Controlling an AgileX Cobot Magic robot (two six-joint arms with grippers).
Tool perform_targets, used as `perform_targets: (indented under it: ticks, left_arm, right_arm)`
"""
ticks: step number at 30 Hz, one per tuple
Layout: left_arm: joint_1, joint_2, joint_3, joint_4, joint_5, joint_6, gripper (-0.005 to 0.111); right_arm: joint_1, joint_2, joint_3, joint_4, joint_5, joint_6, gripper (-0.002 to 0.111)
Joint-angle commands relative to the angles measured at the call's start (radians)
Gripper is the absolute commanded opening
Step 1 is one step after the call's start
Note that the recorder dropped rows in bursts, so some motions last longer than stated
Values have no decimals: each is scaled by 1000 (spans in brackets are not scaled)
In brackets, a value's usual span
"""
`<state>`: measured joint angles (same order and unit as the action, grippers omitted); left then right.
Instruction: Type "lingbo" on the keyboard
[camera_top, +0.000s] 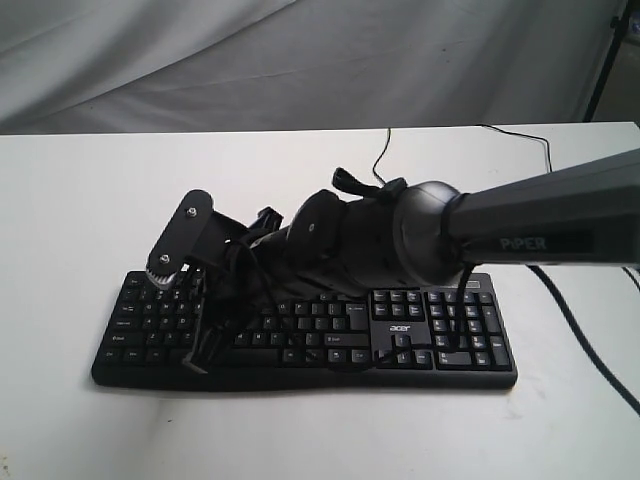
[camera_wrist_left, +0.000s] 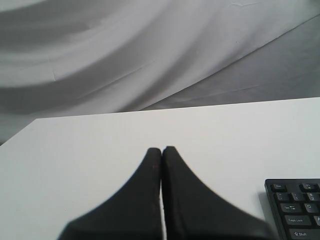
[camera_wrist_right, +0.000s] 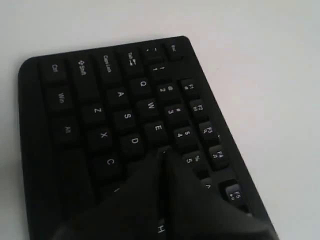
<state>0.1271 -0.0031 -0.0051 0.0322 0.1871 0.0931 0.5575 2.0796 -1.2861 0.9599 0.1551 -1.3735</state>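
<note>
The black keyboard (camera_top: 440, 330) with white legends lies across the middle of the white table. My right arm reaches over it from the right, and my right gripper (camera_top: 205, 345) hangs over its left half. In the right wrist view the right gripper (camera_wrist_right: 163, 153) is shut with nothing in it. Its tips sit just past the E key (camera_wrist_right: 157, 129), beside the 4 and 5 keys, hiding the keys beneath. My left gripper (camera_wrist_left: 161, 149) is shut and empty over bare table, with the Esc corner of the keyboard (camera_wrist_left: 295, 205) off to one side. The left arm does not show in the exterior view.
The keyboard's thin black cable (camera_top: 380, 160) runs off toward the back edge of the table. A thicker arm cable (camera_top: 585, 335) trails across the table at the right. A grey cloth backdrop (camera_top: 300, 60) hangs behind the table.
</note>
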Motion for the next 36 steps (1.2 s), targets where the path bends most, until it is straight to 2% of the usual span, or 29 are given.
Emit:
perform_targets:
  ticks: [1,36]
  left_arm:
    - [-4,3,5,-1,-6,-3,1]
    - [-4,3,5,-1,-6,-3,1]
  right_arm:
    - [0,12,-8,-7,11,-5,0]
    - [0,46,-8,-8,-14,-6,0]
